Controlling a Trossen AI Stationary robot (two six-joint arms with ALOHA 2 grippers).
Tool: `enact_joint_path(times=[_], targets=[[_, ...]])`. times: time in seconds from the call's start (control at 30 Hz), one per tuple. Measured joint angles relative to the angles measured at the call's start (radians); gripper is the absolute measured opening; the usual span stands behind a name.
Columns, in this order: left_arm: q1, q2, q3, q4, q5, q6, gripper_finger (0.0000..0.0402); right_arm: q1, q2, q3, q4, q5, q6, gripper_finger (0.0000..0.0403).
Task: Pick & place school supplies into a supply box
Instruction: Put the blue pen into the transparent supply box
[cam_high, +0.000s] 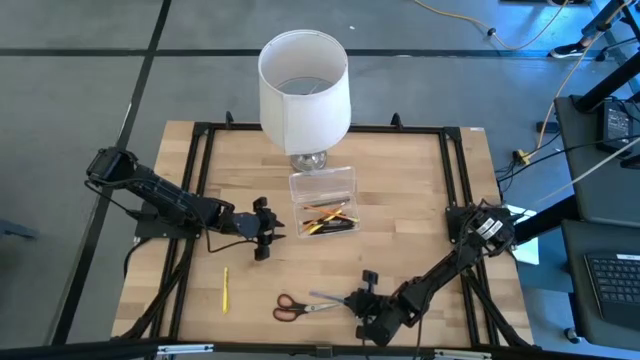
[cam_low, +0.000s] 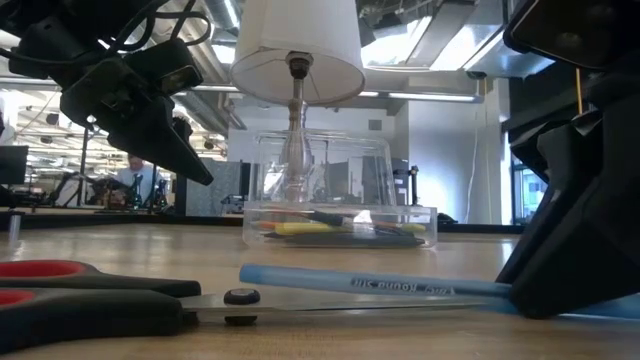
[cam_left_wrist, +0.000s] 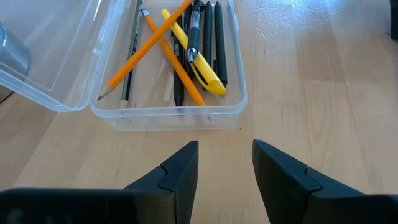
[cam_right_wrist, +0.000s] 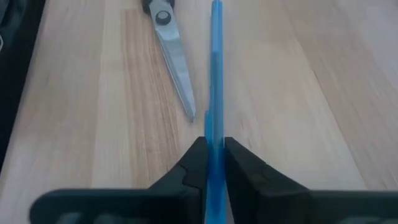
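The clear supply box lies open on the table in front of the lamp, its lid folded back. Several pens and pencils lie inside. My left gripper is open and empty just left of the box. My right gripper is near the table's front edge, shut on a blue pen. The scissors, with red and black handles, lie flat beside the pen. A yellow pencil lies flat at the front left. My right gripper pinches the blue pen near its end between its two fingers. The fingers come in low from the table's right and lie along the pen. The pen points level toward the table's left, low over the wood beside the scissors' blades. I cannot tell whether it is lifted clear.
A lamp with a white shade on a glass base stands right behind the box. A black frame runs around the table top. People show in the room far behind, in the low view.
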Motion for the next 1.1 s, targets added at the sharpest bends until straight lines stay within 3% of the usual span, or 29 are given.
enact_joint_path(times=[0.63, 0.83, 1.1], targets=[[0.0, 0.0, 0.0, -0.009, 0.002, 0.0, 0.0143, -0.046, -0.195, -0.006, -0.289, 0.084, 0.032, 0.0048], [0.0, 0.0, 0.0, -0.009, 0.008, 0.0, 0.0143, -0.12, -0.288, -0.004, -0.382, 0.094, -0.116, 0.0048], [0.0, 0.0, 0.0, -0.009, 0.008, 0.0, 0.0143, -0.287, -0.341, -0.003, -0.393, 0.044, -0.437, 0.0049]])
